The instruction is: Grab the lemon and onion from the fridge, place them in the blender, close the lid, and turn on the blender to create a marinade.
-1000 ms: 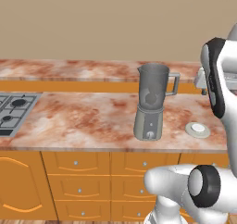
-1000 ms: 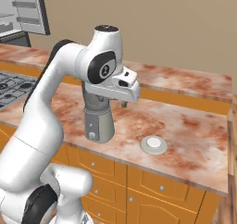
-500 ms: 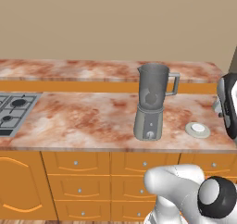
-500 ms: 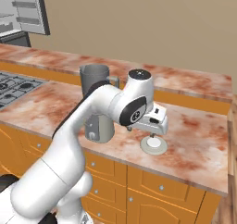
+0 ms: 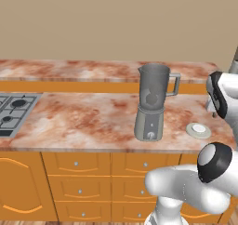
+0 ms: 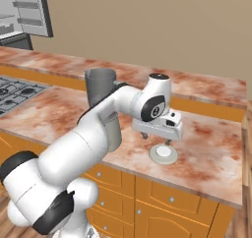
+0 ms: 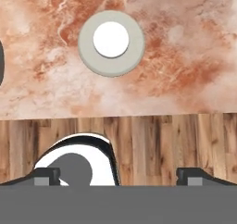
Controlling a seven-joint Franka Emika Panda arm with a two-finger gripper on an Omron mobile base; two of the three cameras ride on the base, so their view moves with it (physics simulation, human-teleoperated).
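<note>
— Blender (image 5: 151, 105) first: where does it stand?

— On the marbled counter (image 5: 79, 119), near the front edge and toward the right end. The translucent grey jar sits upright on its squat grey base, handle turned to the right in the left base view, small round knob facing the front. The jar's mouth is uncovered.

— And the lid (image 5: 198, 129)?

— Flat on the counter to the right of the blender, apart from it, close to the front right corner. It is a pale grey disc with a raised white centre. In the hand view the lid (image 7: 111, 43) lies in the upper middle, with the counter's front edge and the wooden floor below it.

— What is the gripper (image 6: 167, 138) doing?

— In the right base view it hangs above the lid (image 6: 164, 155), pointing down at it, not touching. Its two fingers are spread wide with nothing between them; in the hand view the dark fingertips (image 7: 46, 176) stand far apart at the bottom.

— Can you see the lemon or the onion?

— I cannot tell; something dark shows through the jar wall, too vague to name.

— The fridge (image 6: 24, 11)?

— At the top left corner of the right base view, well away from the blender: grey, open, with shelves showing.

— Anything else on the counter?

— A gas hob (image 5: 14, 112) is set in at its left end, and orange drawers (image 5: 79, 177) run under the front edge.
</note>
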